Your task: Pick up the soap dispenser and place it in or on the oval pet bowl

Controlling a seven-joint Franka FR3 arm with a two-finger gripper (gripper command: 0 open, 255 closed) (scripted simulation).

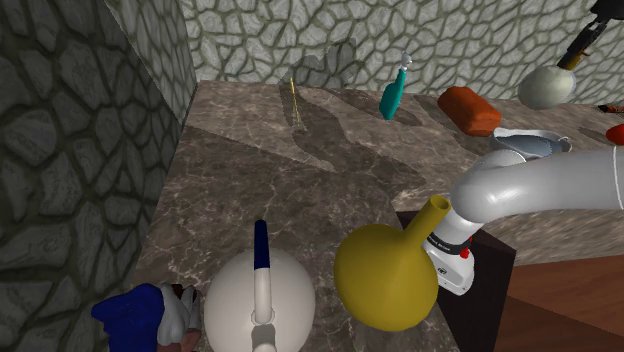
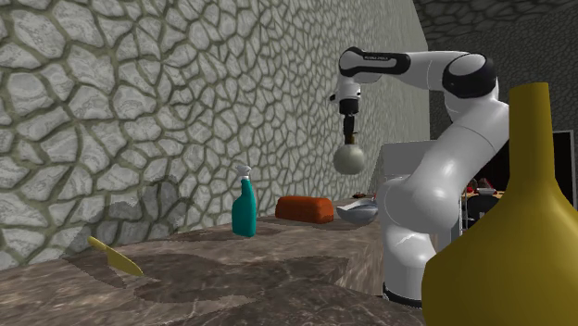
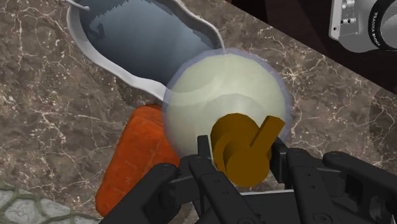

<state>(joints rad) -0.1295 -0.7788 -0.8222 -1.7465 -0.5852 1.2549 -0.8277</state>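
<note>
Shoulder view, upper right: gripper (image 1: pixel 582 48) fingers clenched on soap dispenser (image 1: pixel 546 87) pump, hanging over grey bowl (image 1: pixel 530 140), likely for lowering.

Soap dispenser (image 3: pixel 222 95) cream (pump (image 3: pixel 245 149) ochre); pet bowl (image 3: pixel 140 38) grey-blue; counter (image 3: pixel 44 127) brown, veined.

A brown marbled bench (image 1: pixel 250 170) runs along a wall of rough grey stone (image 1: pixel 80 130). Near the wall a teal spray bottle (image 1: pixel 393 95) stands upright, and an orange-red block (image 1: pixel 468 108) lies near it, toward the shoulder view's right. A thin yellow blade-like tool (image 1: pixel 293 98) lies well apart from the bottle on its other side. Along the shoulder view's lower edge a mustard-yellow round-bellied flask (image 1: pixel 385 275) stands beside a white round vessel with a blue-tipped stem (image 1: pixel 258 300) and a blue object (image 1: pixel 130 318).
</note>
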